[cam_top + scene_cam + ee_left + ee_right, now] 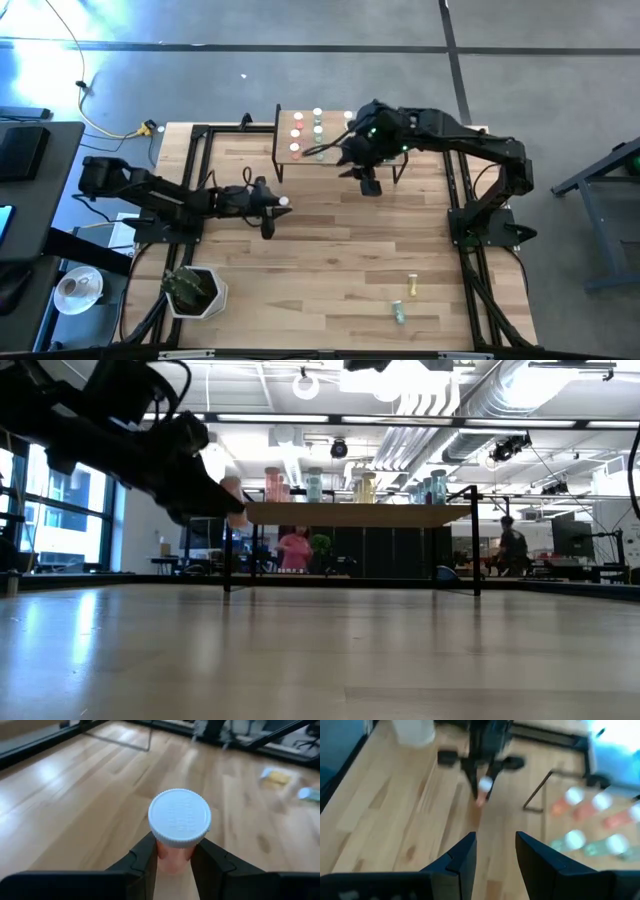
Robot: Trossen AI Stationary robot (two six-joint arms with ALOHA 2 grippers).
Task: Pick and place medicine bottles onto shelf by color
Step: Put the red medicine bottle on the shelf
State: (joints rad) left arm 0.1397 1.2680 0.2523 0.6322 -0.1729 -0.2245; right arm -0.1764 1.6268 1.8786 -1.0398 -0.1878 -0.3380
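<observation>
ribbed round white cap (180,817), pink cylindrical bottle (174,858), plank tabletop (75,805)

The middle of the desk (330,250) lies bare, open for passage. At 12 o'clock the shelf (283,135) carries rows of bottles (297,133), and the right pincer (370,186) hangs just beside its 6 o'clock edge. A plant pot (195,291) blocks 7 o'clock; two loose bottles (405,300) lie at 5 o'clock.
</observation>
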